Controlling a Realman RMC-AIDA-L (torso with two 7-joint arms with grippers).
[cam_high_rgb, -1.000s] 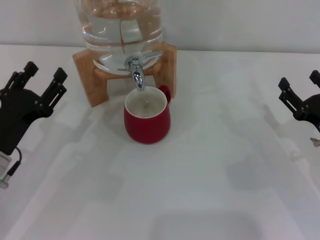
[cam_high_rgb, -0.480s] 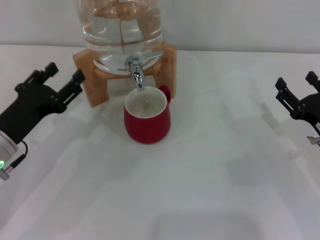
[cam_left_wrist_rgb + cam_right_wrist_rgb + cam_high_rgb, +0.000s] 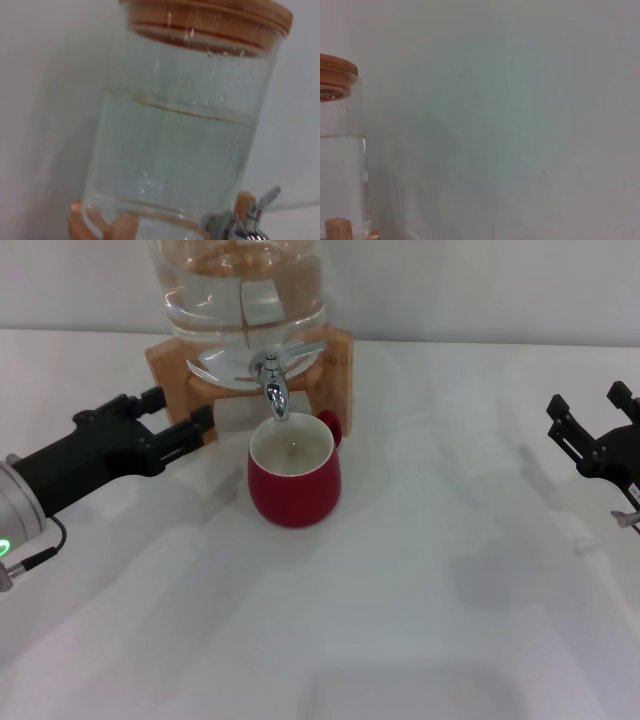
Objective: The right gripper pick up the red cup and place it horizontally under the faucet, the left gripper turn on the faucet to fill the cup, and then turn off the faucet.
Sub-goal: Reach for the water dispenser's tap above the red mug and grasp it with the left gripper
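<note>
Red cup [image 3: 293,480] stands upright on the white table [image 3: 400,620], directly below the spout of the faucet [image 3: 272,380], its cream inside facing up and its loop handle turned toward the back right, beside the right leg of the wooden stand [image 3: 185,375]. The spout hangs just above the cup's rim, apart from it. No stream of water can be made out between spout and cup.

The faucet is mounted at the foot of the glass jar [image 3: 240,290], which sits on the stand and holds water to well above its middle; in the left wrist view the jar [image 3: 180,145] fills most of the picture, with its wooden lid [image 3: 210,15] on top and the chrome faucet [image 3: 245,222] low at its front.

The left gripper [image 3: 180,420] reaches in from the left, held well above the table with its two black fingers spread apart and pointing toward the cup and faucet. Its tips are just in front of the stand's left leg, near the cup's left side but not touching it, and below the level of the faucet lever. The stand's left leg lies close behind the fingers.

The right gripper [image 3: 590,425] sits far off at the right edge of the table, well apart from the cup, fingers spread and holding nothing. Its wrist view shows only a bare wall and the jar's edge [image 3: 342,150].
</note>
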